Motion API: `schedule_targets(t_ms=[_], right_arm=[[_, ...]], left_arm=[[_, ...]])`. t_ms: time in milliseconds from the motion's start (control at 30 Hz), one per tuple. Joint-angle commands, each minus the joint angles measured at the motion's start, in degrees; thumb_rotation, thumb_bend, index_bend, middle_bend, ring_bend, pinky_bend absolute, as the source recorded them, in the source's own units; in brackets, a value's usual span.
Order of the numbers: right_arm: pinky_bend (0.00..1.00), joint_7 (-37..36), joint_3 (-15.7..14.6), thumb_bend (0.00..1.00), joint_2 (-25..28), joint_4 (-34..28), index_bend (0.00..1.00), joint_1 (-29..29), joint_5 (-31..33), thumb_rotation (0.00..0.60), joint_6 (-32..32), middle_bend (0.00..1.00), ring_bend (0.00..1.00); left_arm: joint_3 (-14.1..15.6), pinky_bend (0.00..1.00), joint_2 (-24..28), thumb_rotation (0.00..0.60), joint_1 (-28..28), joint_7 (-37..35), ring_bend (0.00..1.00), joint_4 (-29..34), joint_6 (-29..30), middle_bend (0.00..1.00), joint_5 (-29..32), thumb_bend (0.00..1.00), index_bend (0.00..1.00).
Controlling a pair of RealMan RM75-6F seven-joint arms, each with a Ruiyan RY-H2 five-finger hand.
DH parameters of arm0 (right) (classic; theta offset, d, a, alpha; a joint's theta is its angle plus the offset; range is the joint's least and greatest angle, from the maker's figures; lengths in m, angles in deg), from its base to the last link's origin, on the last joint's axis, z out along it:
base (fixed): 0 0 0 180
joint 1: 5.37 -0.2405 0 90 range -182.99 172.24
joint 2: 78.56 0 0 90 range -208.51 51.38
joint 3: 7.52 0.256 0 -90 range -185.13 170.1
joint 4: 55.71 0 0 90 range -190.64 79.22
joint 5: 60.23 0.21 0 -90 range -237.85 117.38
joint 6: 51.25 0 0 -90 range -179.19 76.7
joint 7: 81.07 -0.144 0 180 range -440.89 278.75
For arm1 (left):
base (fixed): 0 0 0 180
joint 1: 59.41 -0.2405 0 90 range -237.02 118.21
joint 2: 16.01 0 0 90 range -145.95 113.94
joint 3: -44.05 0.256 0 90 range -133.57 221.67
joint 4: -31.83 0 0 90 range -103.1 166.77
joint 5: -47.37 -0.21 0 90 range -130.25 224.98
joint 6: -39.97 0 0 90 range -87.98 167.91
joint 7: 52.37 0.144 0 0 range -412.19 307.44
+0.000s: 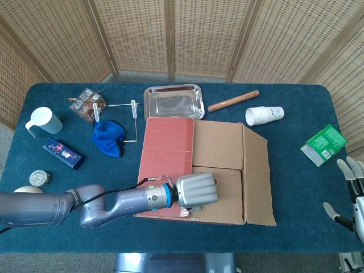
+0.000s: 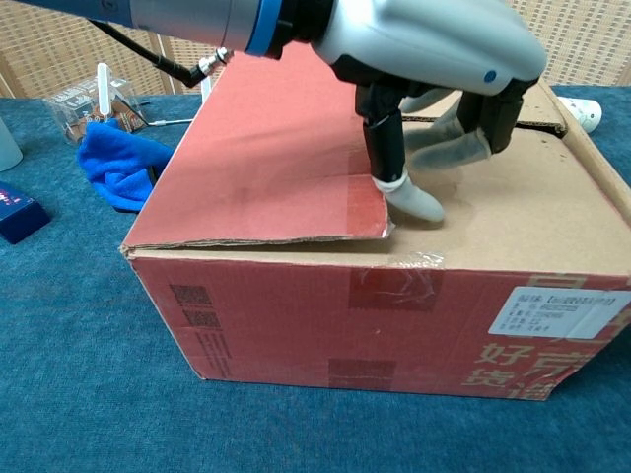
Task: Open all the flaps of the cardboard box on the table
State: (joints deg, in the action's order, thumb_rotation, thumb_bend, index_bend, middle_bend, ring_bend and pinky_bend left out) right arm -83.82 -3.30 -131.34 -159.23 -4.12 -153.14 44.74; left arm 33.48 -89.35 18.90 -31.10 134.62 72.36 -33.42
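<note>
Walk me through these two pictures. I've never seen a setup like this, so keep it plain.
Both cameras sit on the robot itself. The head view looks down on a blue table; the chest view looks across it from low in front. The grey arm ends in the left robot hand, held over a cardboard box with one fingertip beside the edge of the red flap. It holds nothing. The right robot hand waits, open, at the table's edge. Around the box lie a metal tray, paper cups and a blue cloth.

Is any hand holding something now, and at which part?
Nothing is held. The left hand only touches the red flap corner; the right hand is open.
</note>
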Motion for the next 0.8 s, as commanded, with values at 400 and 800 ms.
schedule_targets(t_ms=[400, 800], right_arm=[[0.00, -0.7, -0.2, 0.20, 0.3, -0.3, 0.00, 0.0, -0.1, 0.600, -0.5, 0.00, 0.00], [0.00, -1.7, -0.3, 0.20, 0.6, -0.3, 0.00, -0.1, 0.0, 0.600, -0.7, 0.00, 0.00]], left_arm=[[-0.2, 0.60, 3.7, 0.475, -0.7, 0.4, 0.60, 2.1, 1.3, 0.91, 0.6, 0.36, 0.79], [-0.3, 0.61, 8.2, 0.483, -1.5, 1.3, 0.65, 4.3, 1.8, 0.95, 1.7, 0.37, 0.82]])
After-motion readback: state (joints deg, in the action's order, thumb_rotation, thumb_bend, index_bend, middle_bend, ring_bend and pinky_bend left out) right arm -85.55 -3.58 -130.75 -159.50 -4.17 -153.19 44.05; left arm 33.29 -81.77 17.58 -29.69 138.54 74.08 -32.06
